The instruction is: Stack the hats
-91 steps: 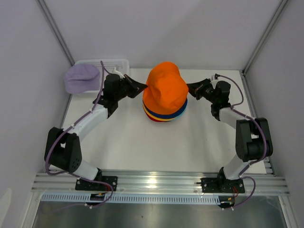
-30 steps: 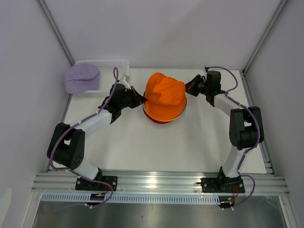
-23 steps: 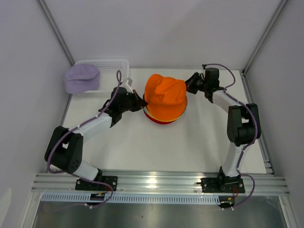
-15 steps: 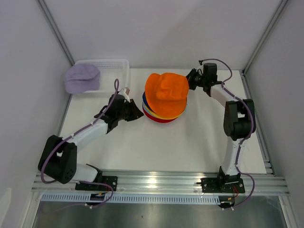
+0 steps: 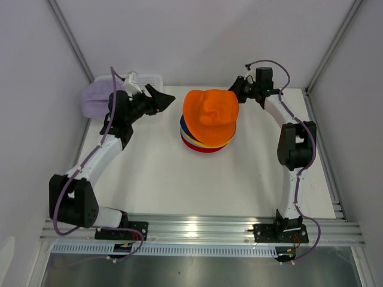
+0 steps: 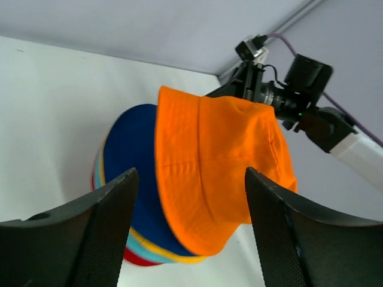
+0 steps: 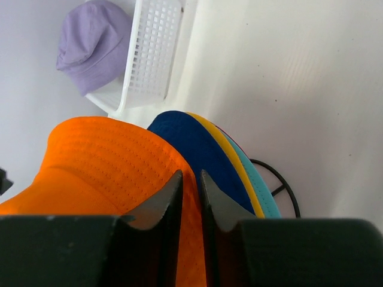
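The orange hat (image 5: 209, 115) lies on top of a stack whose navy, yellow, teal and red brims (image 5: 202, 143) show beneath it. The lavender hat (image 5: 94, 98) rests on the basket at the back left, partly behind my left arm. My left gripper (image 5: 159, 98) hangs open to the left of the stack, clear of the hats; in its wrist view the orange hat (image 6: 221, 161) and navy hat (image 6: 131, 155) show beyond the gripper (image 6: 190, 173). My right gripper (image 7: 190, 174) is at the stack's far right, its jaws barely apart with the orange hat's brim (image 7: 114, 161) running between them.
A white lattice basket (image 5: 148, 78) stands at the back left against the wall, also visible in the right wrist view (image 7: 152, 54) beside the lavender hat (image 7: 93, 42). A black wire frame (image 7: 281, 185) peeks out under the stack. Enclosure walls close in on three sides.
My left gripper opened, let go of the orange hat and drew back up and left toward the basket. The right gripper moved farther back and parted slightly. The orange hat settled on the stack.
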Controlling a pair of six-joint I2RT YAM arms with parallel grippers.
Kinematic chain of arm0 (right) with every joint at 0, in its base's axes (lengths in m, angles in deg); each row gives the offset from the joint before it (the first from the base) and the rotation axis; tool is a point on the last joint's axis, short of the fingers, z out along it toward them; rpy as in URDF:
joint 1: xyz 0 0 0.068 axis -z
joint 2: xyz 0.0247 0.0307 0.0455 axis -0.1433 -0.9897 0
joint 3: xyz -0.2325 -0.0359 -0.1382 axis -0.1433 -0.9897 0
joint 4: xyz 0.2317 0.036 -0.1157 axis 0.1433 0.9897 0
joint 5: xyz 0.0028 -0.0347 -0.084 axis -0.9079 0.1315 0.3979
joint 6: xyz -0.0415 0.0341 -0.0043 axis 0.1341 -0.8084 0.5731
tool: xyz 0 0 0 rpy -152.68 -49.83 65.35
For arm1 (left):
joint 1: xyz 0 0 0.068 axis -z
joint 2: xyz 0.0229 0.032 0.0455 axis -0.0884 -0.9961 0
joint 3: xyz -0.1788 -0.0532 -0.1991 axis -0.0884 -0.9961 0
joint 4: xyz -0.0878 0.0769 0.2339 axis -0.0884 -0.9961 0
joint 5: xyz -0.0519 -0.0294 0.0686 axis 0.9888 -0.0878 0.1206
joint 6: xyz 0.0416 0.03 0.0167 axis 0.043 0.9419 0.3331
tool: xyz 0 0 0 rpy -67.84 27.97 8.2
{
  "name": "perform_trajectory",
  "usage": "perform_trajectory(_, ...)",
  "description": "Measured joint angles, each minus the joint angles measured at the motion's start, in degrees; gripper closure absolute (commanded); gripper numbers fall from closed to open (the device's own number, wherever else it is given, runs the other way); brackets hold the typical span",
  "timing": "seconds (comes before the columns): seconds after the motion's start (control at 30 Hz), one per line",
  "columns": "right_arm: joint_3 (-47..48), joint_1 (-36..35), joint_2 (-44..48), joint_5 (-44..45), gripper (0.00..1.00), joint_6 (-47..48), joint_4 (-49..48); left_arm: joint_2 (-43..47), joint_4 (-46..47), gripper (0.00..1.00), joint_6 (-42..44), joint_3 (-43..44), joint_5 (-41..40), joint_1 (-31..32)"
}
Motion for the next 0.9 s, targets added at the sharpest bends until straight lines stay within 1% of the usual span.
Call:
perform_trajectory(0.1,0.83,0.0,-0.5,-1.31,0.68,0.07,0.17,-7.19,7.02,0.21,-5.4,1.09,4.02,0.0)
perform_trajectory(0.17,2.08,0.0,-1.38,-2.38,0.63,0.11,0.37,-11.82,10.12,0.21,-8.85,1.29,5.55,0.2)
perform_trajectory(0.33,4.26,0.0,-2.64,-3.34,0.63,1.73,3.04,-21.09,13.6,0.21,-14.86,3.02,8.72,1.51)
perform_trajectory(0.47,4.87,0.0,-2.64,-3.32,0.63,2.71,4.5,-23.45,15.13,0.24,-16.5,6.08,10.47,3.32)
perform_trajectory(0.67,4.94,0.0,-2.64,-3.32,0.62,3.08,5.27,-23.61,17.38,0.35,-17.18,8.39,11.58,4.28)
perform_trajectory(0.73,4.94,-0.02,-2.64,-3.32,0.61,3.06,5.29,-24.26,17.66,0.53,-17.66,9.01,11.69,4.33)
perform_trajectory(0.77,4.94,-0.02,-2.64,-3.32,0.54,3.06,5.38,-24.7,17.73,0.61,-17.88,9.29,11.63,4.33)
perform_trajectory(0.8,4.94,-0.02,-2.64,-3.28,0.51,3.02,5.57,-25.14,17.75,0.75,-18.1,9.46,11.54,4.33)
perform_trajectory(0.83,4.94,-0.02,-2.64,-3.04,0.48,3.26,5.77,-25.42,17.68,0.82,-18.47,9.51,11.5,4.35)
perform_trajectory(0.87,4.94,-0.02,-2.64,-2.51,0.41,3.61,6.05,-25.73,17.44,0.88,-18.38,9.51,11.34,4.35)
perform_trajectory(0.9,4.94,0.0,-2.64,-1.86,0.37,3.87,6.45,-25.92,17.31,0.99,-18.51,9.53,11.21,4.35)
